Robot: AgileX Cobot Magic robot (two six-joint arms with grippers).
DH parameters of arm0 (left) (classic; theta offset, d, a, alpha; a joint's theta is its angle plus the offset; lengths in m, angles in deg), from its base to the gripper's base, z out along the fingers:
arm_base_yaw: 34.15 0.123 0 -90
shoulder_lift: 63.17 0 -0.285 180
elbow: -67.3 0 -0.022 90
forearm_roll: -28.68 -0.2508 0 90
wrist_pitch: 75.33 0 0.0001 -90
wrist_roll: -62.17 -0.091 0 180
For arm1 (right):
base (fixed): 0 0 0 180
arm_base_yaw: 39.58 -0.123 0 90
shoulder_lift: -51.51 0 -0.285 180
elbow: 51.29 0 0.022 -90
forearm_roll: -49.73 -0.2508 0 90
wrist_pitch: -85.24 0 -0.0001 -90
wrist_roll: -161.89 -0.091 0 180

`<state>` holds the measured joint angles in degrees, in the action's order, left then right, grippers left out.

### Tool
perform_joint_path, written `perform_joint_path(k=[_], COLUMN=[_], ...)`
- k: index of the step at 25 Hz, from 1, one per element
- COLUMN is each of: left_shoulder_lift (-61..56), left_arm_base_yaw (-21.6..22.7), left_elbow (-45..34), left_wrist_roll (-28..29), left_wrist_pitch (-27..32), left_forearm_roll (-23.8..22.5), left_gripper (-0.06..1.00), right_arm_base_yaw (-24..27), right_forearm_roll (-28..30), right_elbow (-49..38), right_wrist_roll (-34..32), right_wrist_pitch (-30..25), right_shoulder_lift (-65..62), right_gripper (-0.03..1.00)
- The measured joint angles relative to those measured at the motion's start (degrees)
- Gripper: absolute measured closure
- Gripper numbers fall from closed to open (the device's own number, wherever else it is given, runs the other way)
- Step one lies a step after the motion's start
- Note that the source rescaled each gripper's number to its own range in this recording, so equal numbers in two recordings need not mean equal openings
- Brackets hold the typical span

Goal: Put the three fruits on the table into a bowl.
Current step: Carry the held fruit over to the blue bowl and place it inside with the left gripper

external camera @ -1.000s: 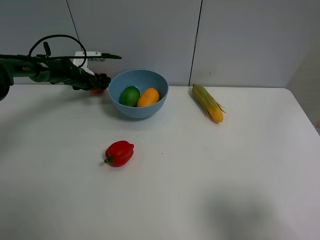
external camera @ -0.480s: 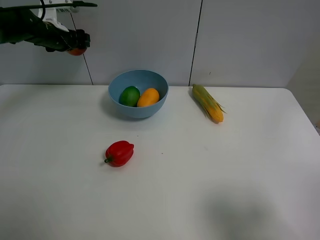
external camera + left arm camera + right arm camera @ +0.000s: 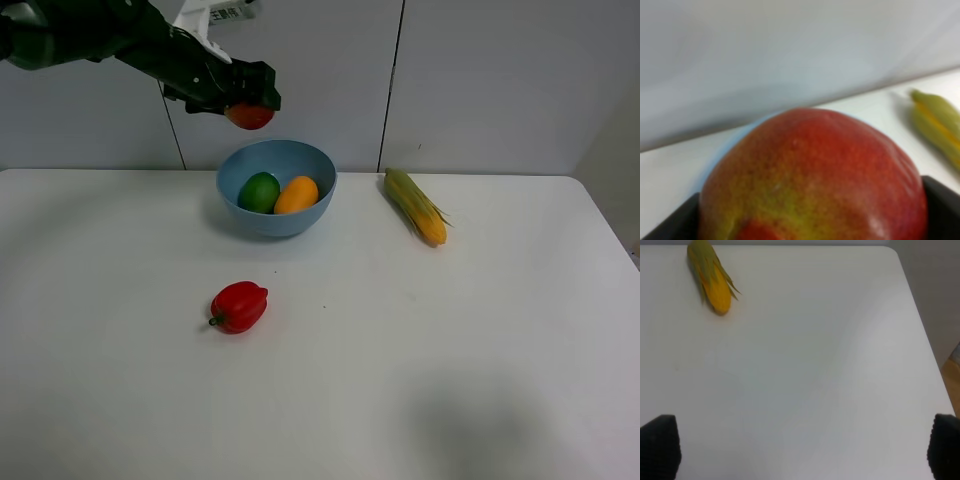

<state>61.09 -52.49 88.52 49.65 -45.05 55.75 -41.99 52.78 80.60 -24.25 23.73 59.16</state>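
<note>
— Where's the last fruit?

— The left gripper (image 3: 246, 103) is carrying it. Its jaws are pinching the pomegranate (image 3: 250, 116) from both sides, up in the air over the back rim of the bowl (image 3: 315, 205). The lime (image 3: 260, 192) and the mango (image 3: 296, 195) are already lying inside, touching each other.

— Think it's going to slip?

— I doubt it. It's looking firm and round with a smooth, tough skin, probably fairly heavy for its size. Gripping it across the widest part, as the arm is doing, seems right to me. Dropped from too high, it might bounce off the other two.

— Anything in the way?

— Not really. The red bell pepper (image 3: 239, 306) is sitting on the table (image 3: 500, 350) in front of the bowl, and the corn cob (image 3: 416, 206) is lying off to the right, both well apart from the drop spot.

— And the other arm?

— The right gripper (image 3: 800, 447) is hanging idle over bare table, fingers spread wide, holding nothing.
</note>
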Motion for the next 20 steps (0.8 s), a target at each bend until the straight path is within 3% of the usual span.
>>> perform_joint_path(k=[6,14,15,16,17,18,19,20], left_shoulder_lift=[6.45,10.05,10.05,10.05,9.98,9.84,9.84,8.9], left_arm_base_yaw=[-4.71,-5.1,-5.1,-5.1,-5.1,-5.1,-5.1,-5.1], left_elbow=[0.0,0.0,0.0,0.0,0.0,0.0,0.0,0.0], left_wrist_roll=[0.0,0.07,0.27,0.52,0.65,0.7,0.7,0.83], left_wrist_pitch=[-1.54,-3.65,-3.91,-4.57,-5.09,-5.38,-5.38,-5.68], left_forearm_roll=[0.21,-5.24,-5.25,-5.25,-5.3,-5.3,-5.3,-5.43], left_gripper=[0.93,0.92,0.77,0.48,0.28,0.14,0.14,0.02], right_arm_base_yaw=[0.0,0.0,0.0,0.0,0.0,0.0,0.0,0.0], right_forearm_roll=[0.0,0.0,0.0,0.0,0.0,0.0,0.0,0.0], right_elbow=[0.0,0.0,0.0,0.0,0.0,0.0,0.0,0.0], right_wrist_roll=[0.0,0.0,0.0,0.0,0.0,0.0,0.0,0.0], right_wrist_pitch=[0.0,0.0,0.0,0.0,0.0,0.0,0.0,0.0], right_shoulder_lift=[0.0,0.0,0.0,0.0,0.0,0.0,0.0,0.0], right_gripper=[-0.03,-0.03,-0.03,-0.03,-0.03,-0.03,-0.03,-0.03])
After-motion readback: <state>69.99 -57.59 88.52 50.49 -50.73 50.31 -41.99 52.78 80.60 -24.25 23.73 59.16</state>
